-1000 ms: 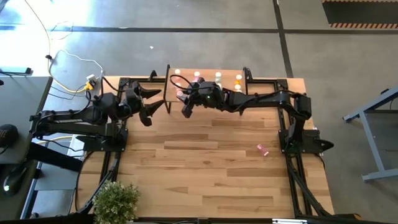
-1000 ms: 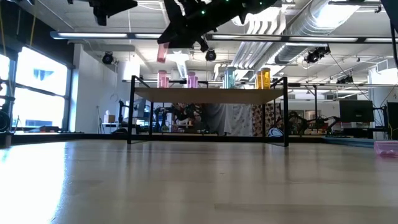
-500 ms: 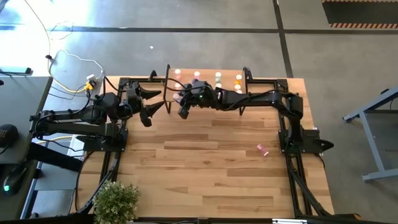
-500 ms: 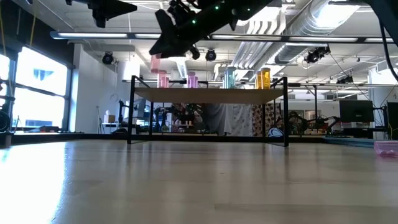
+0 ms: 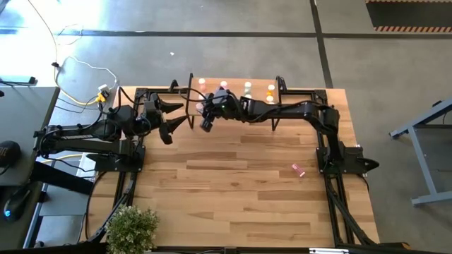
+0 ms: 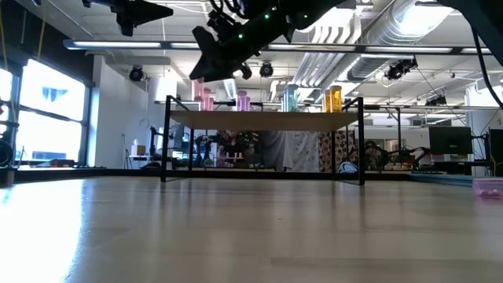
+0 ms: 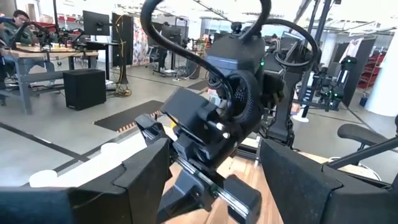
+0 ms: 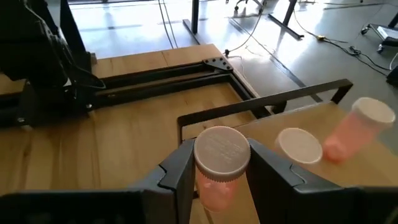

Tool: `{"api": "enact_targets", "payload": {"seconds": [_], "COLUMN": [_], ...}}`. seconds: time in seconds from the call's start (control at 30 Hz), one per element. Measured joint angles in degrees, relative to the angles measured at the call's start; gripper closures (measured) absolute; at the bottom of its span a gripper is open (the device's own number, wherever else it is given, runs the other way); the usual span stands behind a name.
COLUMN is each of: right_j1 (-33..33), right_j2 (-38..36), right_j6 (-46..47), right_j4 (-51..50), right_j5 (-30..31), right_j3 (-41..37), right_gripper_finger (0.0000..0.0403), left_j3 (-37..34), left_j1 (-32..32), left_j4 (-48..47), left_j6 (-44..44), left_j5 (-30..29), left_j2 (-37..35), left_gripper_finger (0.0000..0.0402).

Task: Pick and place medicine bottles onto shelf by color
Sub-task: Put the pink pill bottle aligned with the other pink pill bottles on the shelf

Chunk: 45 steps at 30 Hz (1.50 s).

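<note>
My right gripper (image 5: 207, 116) is shut on a pink medicine bottle (image 8: 219, 163) with a white cap, above the left end of the shelf (image 6: 267, 119). The shelf is a light-wood board on black legs at the table's far side. Two pink bottles (image 6: 207, 100), a purple-pink one, two teal ones (image 6: 289, 98) and two orange ones (image 6: 333, 100) stand on it. Another pink bottle (image 5: 298, 169) lies on the table at the right. My left gripper (image 5: 171, 115) is open and empty, just left of the shelf. My right gripper pinches the pink bottle's body just under its cap (image 8: 214, 190) between its two fingers (image 8: 177, 168). The fingers slant down from the table's right. The bottle is lifted clear, over the shelf's left end, with its cap toward the wrist camera.
The shelf's black frame corner (image 8: 205, 115) lies just beyond the held bottle. Two pink bottles (image 8: 298, 146) stand close beside it on the board. My left arm's fingers (image 7: 149, 168) face my right arm's wrist at close range. A potted plant (image 5: 131, 227) stands at the table's near left.
My right gripper has carried the pink bottle toward the table's left edge along the shelf and a little down, keeping hold of it. The bottle is now near the shelf's left end, by the pink ones standing there.
</note>
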Motion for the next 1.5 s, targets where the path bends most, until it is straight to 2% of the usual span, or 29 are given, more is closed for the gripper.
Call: {"api": "enact_targets", "payload": {"seconds": [0.17, 1.27, 1.5], "right_j1": [-1.14, -4.10, -3.47], "right_j2": [0.00, 0.85, 0.85], "right_j6": [1.50, 1.39, 3.99], "right_j4": [-2.44, -1.07, -0.89], "right_j5": [0.06, -2.35, -4.47], "right_j3": [0.00, -0.02, -0.02], "right_gripper_finger": [0.0285, 0.0285, 0.0285], "left_j3": [0.00, -0.02, -0.02], "left_j1": [0.00, 0.00, 0.02], "left_j4": [0.03, 0.09, 0.07], "left_j6": [0.02, 0.04, 0.04], "left_j5": [-0.11, -0.63, -1.44], "left_j2": [0.00, 0.00, 0.00], "left_gripper_finger": [0.0161, 0.0161, 0.0161]}}
